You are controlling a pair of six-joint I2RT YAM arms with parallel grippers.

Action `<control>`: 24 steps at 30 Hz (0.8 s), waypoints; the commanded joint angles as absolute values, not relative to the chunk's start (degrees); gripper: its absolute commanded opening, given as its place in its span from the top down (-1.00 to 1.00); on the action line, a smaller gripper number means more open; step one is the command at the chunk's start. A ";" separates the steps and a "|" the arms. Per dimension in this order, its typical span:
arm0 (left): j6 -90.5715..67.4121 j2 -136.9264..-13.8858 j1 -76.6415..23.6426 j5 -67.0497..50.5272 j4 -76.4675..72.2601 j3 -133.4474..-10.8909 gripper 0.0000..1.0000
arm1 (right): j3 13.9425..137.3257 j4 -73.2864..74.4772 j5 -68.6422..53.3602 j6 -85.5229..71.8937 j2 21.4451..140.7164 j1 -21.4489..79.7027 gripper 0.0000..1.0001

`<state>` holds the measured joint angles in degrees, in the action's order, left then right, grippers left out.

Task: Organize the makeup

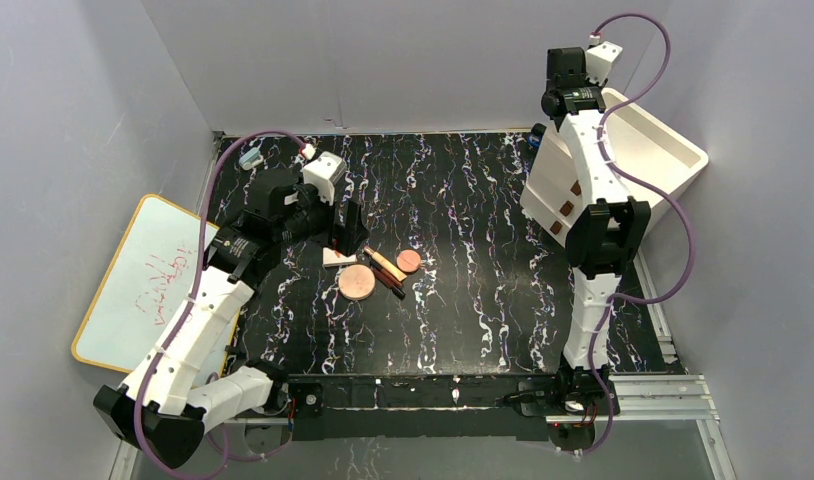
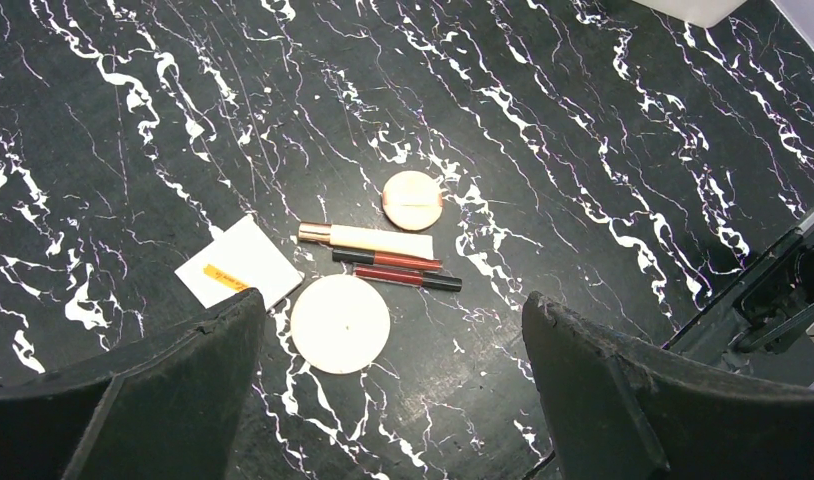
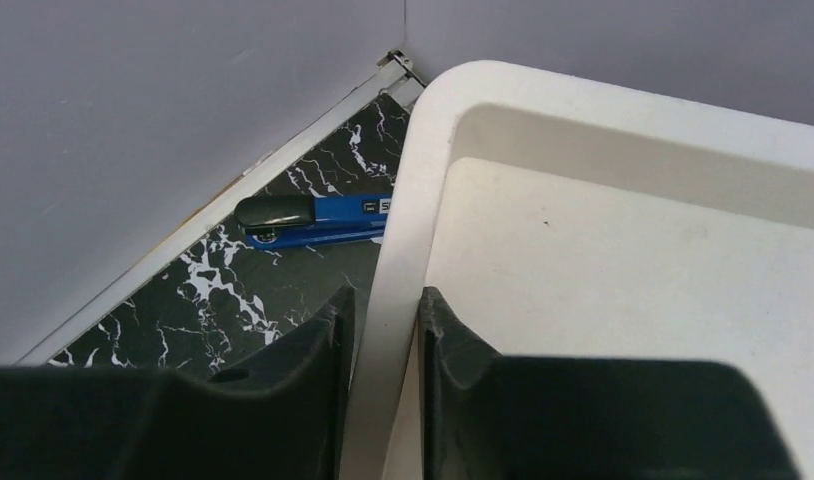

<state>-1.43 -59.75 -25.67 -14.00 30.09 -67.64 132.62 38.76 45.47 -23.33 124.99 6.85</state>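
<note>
The makeup lies in a cluster mid-table: a large copper-pink disc [image 1: 358, 282], a small disc [image 1: 409, 261], a tan tube [image 1: 386, 264], thin black-and-red pencils [image 1: 391, 282] and a small flat piece [image 1: 338, 258]. The left wrist view shows the large disc [image 2: 340, 323], small disc [image 2: 412, 200], tube [image 2: 368, 239], pencils [image 2: 403, 270] and flat piece [image 2: 239, 264]. My left gripper [image 1: 351, 238] is open and empty above the cluster's far-left side. My right gripper [image 1: 581, 108] is shut on the rim [image 3: 383, 330] of the white drawer box [image 1: 648, 150].
A blue stapler-like object [image 3: 318, 218] lies on the table behind the box's left corner. A small light-blue object [image 1: 250, 158] sits at the far left. A whiteboard [image 1: 143, 280] leans off the table's left edge. Grey walls close in the table.
</note>
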 commanded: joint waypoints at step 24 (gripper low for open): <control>-8.83 -68.46 -31.56 -11.02 5.67 -61.93 -0.86 | 141.06 55.98 52.49 -42.42 128.14 22.72 0.97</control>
<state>-5.61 -69.08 -27.38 -13.63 14.44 -62.19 137.32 50.06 53.34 -35.68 126.37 20.53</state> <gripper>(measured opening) 0.961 0.236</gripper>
